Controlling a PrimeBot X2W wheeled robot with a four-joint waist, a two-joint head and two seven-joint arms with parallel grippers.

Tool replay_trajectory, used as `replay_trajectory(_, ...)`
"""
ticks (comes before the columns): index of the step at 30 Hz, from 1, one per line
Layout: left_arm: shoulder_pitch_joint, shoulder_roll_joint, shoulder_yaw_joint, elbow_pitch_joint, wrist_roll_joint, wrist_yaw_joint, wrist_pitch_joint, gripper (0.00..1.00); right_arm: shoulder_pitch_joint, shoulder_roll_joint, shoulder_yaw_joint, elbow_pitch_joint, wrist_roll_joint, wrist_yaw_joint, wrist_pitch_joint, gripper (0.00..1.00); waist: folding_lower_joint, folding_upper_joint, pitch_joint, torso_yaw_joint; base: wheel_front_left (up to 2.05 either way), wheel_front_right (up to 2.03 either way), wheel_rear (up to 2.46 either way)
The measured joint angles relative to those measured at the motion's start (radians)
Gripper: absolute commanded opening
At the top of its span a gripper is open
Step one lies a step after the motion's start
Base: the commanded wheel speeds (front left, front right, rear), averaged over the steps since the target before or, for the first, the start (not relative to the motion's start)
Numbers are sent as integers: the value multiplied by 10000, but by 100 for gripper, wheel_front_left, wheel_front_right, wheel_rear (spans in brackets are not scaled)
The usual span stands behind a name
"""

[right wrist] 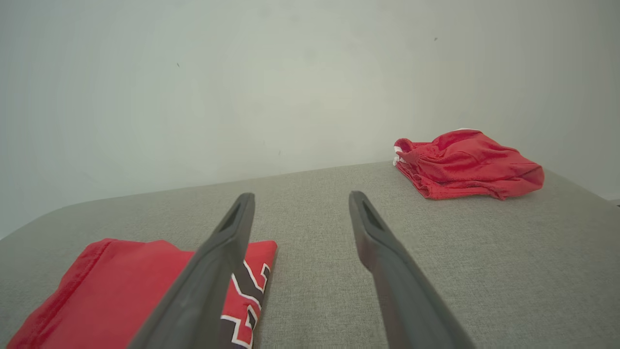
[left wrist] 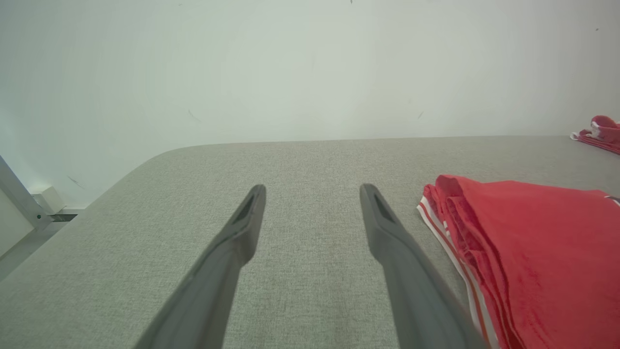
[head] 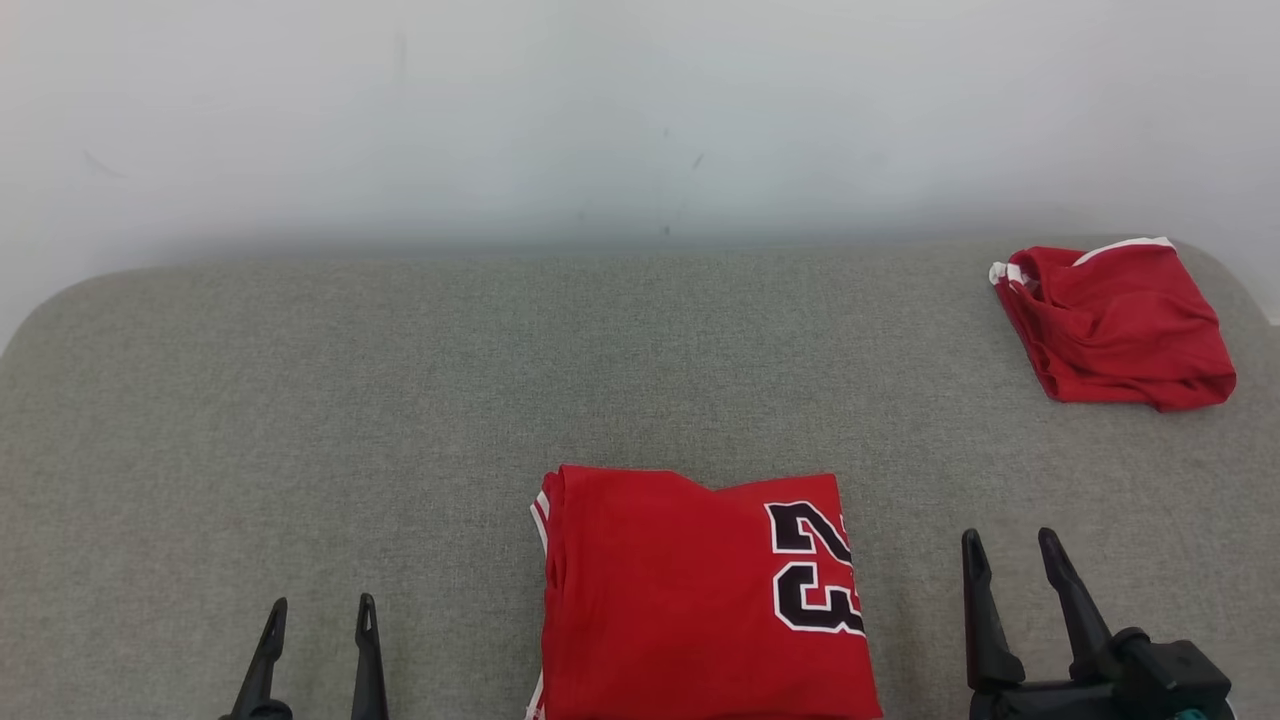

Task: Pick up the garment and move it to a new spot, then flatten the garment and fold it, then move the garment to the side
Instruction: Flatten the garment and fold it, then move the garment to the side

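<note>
Reading left to right, head view. Left fingers sit at the lower left, spread wide with nothing between them, tips over the bare grey fabric tabletop. Left wrist view agrees: both fingers are apart, bare surface shows in the gap, and the jersey lies off to their right.

Folded red jersey is the task garment. It lies flat at centre on the near part of the tabletop, between the two arms. It's a neat rectangle with white-trimmed edges stacked along its left side and a black "23" outlined in white on its right half, digits turned sideways. Its near edge runs out of view.

Right fingers are at the lower right, near the jersey's right edge but apart from it. They are also wide open and empty. In the right wrist view one finger crosses in front of the number; can't tell its height above the cloth.

Second red garment, white-trimmed and loosely bunched, sits at the far right corner, well apart from the jersey and both arms. Plain white wall stands behind the far edge.
</note>
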Motion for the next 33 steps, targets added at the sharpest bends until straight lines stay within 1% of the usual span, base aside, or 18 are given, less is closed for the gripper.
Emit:
replay_trajectory(8,127,-2,-38,-25,121,-92,0,100,2,21,244,357,-430,0,0,100,0,0,-20,114,0,0,0)
replay_trajectory(33,213,0,-61,121,17,-46,0,100,-56,23,424,838,-339,0,0,100,0,0,36,185,0,0,0)
